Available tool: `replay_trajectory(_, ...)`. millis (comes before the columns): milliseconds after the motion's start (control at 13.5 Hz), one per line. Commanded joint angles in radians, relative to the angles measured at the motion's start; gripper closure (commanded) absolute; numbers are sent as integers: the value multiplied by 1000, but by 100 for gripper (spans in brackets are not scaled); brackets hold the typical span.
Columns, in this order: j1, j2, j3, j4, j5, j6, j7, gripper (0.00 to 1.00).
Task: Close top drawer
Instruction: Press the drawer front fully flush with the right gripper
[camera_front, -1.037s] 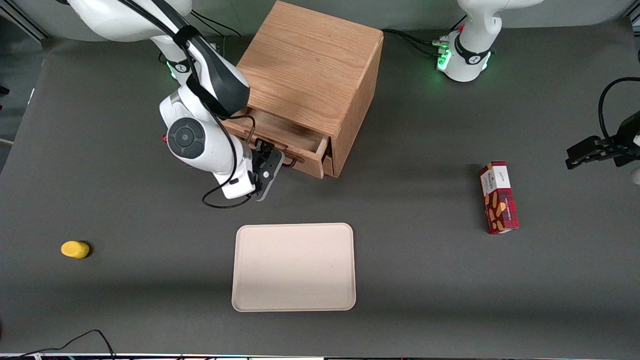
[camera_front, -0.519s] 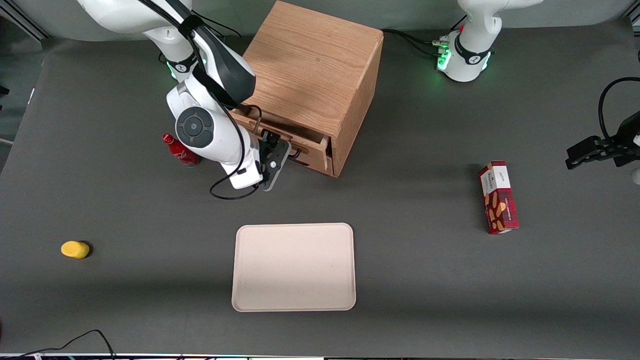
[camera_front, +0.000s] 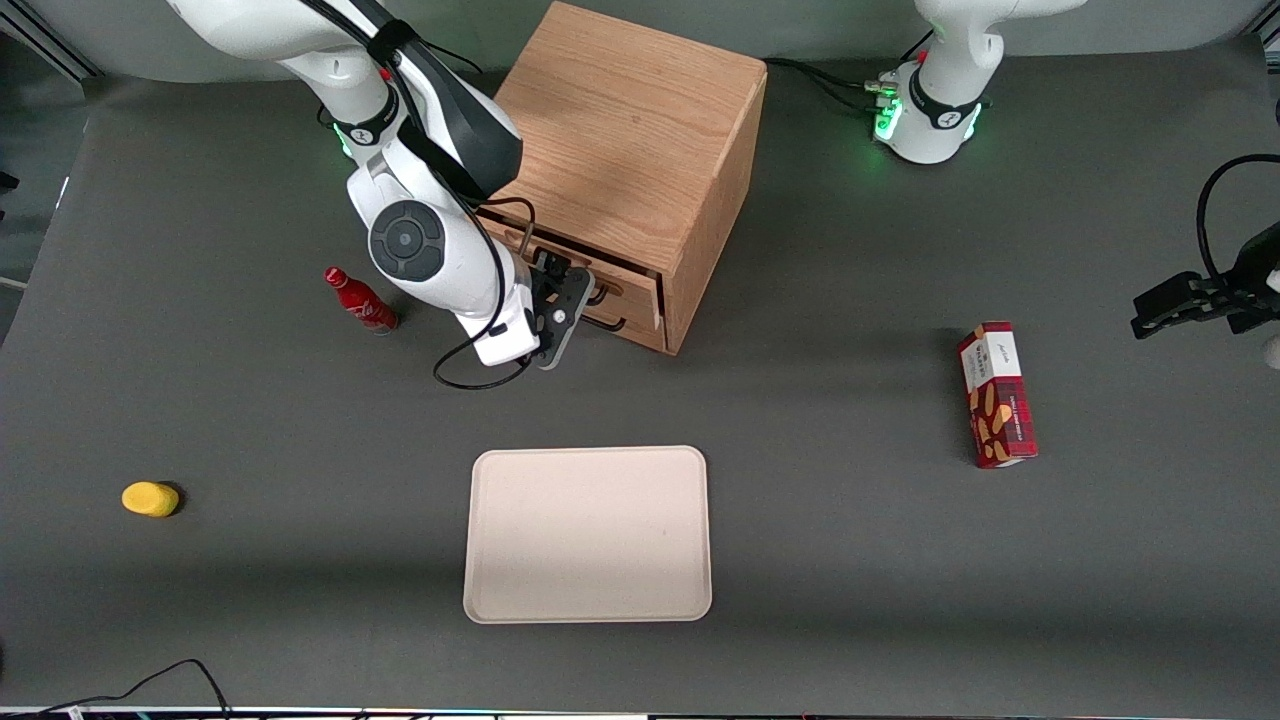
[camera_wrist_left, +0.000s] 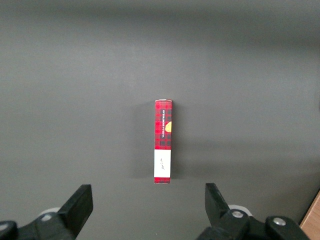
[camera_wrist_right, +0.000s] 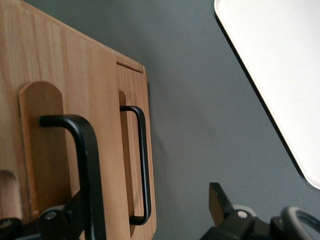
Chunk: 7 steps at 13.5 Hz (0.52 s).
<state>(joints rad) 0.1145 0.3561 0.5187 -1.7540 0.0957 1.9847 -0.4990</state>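
Note:
The light oak cabinet (camera_front: 630, 130) stands at the back middle of the table. Its top drawer (camera_front: 628, 285) sticks out only slightly from the cabinet's front. My right gripper (camera_front: 568, 300) is right in front of that drawer, open, holding nothing. In the right wrist view the top drawer's front (camera_wrist_right: 42, 140) is close, and its black wire handle (camera_wrist_right: 85, 150) runs down next to one of the fingers (camera_wrist_right: 67, 215). The other finger (camera_wrist_right: 217, 200) hangs over bare table. The lower drawer's handle (camera_wrist_right: 142, 165) shows beside it. The gripper (camera_wrist_right: 145, 202) spans past both handles.
A beige tray (camera_front: 588, 533) (camera_wrist_right: 280, 75) lies nearer the front camera than the cabinet. A small red bottle (camera_front: 360, 300) stands beside my arm. A yellow object (camera_front: 150, 498) lies toward the working arm's end, a red patterned box (camera_front: 997, 395) (camera_wrist_left: 163, 141) toward the parked arm's end.
My gripper has moved toward the cabinet, and the top drawer has slid in with it, from well out to nearly flush. The red bottle has come into sight from under the arm.

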Motion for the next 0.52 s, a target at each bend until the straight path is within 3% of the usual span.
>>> replay_trajectory(0,5,-39,10,-36,22,13,22,0)
replay_trajectory(444,5,-43,24,-50,24,13,23,0)
